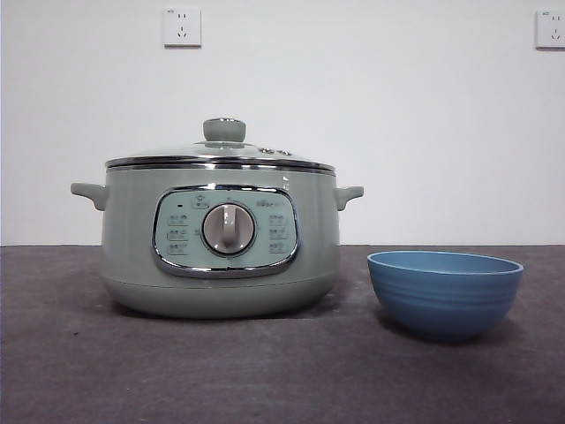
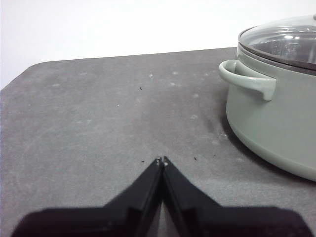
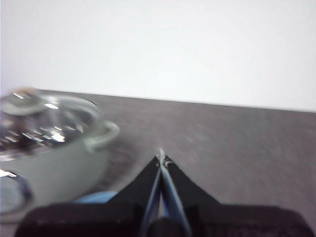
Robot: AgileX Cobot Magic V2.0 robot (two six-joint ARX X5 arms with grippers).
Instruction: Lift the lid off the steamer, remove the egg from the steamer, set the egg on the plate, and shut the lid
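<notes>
Steamer (image 1: 221,265) is pale sage green all over, w/ a chrome-framed control panel (image 1: 226,231) and a beige-grey dial (image 1: 229,229) in the middle. Lid (image 1: 221,157) is clear glass w/ a shiny chrome rim, knob (image 1: 224,130) same sage green as the pot. Plate (image 1: 444,291) is blue w/ faint horizontal ribs on the outside, lighter blue around the rim. Bench (image 1: 79,362) is dark grey, kinda speckled/mottled. Wall (image 1: 397,115) behind is plain white, two white sockets (image 1: 182,26) on it. Both grippers, left gripper (image 2: 161,160) & right gripper (image 3: 161,157), are matte black.
</notes>
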